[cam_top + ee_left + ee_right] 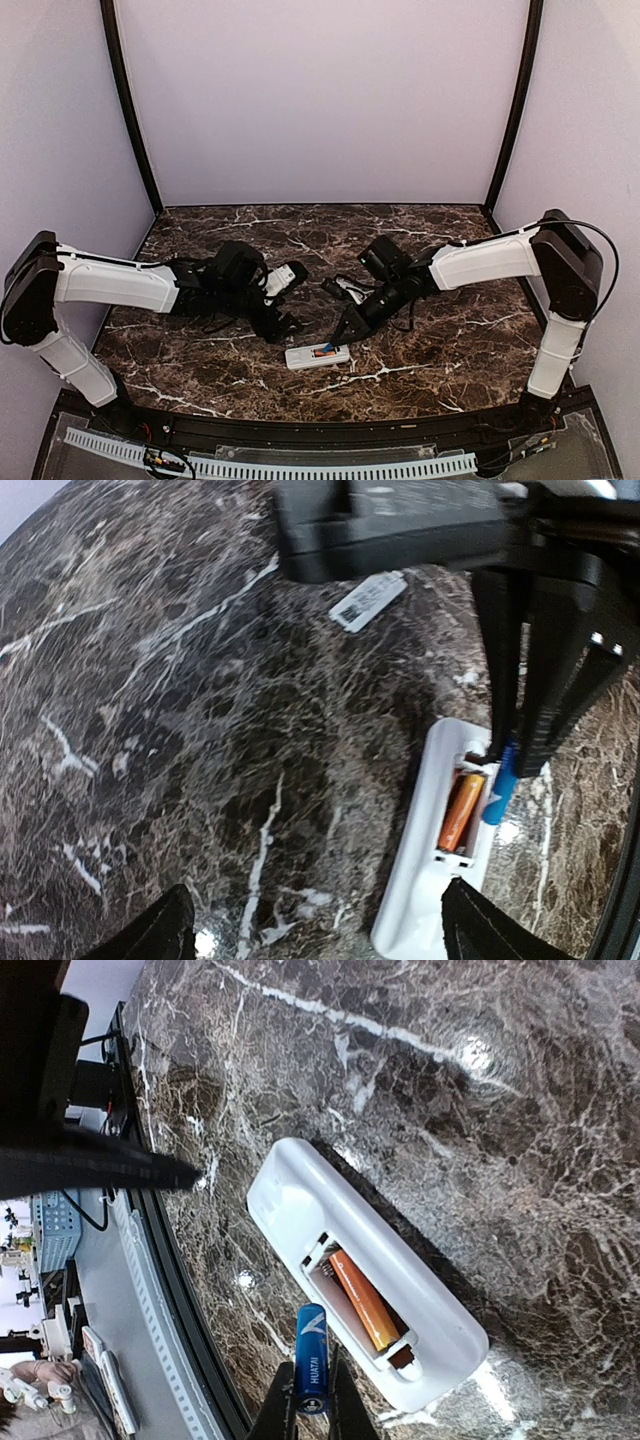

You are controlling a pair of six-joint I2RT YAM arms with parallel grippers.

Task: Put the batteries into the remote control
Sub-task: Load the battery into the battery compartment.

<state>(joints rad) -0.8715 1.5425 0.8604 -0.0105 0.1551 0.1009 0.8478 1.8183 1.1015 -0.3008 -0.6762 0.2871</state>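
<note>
The remote [317,356] lies back up on the marble bench [440,330], near the front edge and between the two arms. Its battery bay is uncovered. The orange cell [365,1300] sits in one slot of the bay, lying along the remote's length. The slot beside it, on the side nearer the bench's front edge, is empty, with a spring contact visible at its end.

The right fingers [282,1418] are clenched on the blue cell [312,1358], gripping it by its upper end. The cell points toward the empty slot and its free end is just beside the remote's long edge. In the left wrist view the blue cell [500,785] hangs tilted over the rim of the bay, next to the orange one. Whether it touches the remote I cannot tell.

The left fingers [165,930] are released and spread wide, holding nothing. They hang low over the bench, just to the left of the remote, with the remote's near end between their tips in their own camera.

A small white label-like piece [368,600] lies flat on the bench beyond the remote, partly under the right arm.
</note>
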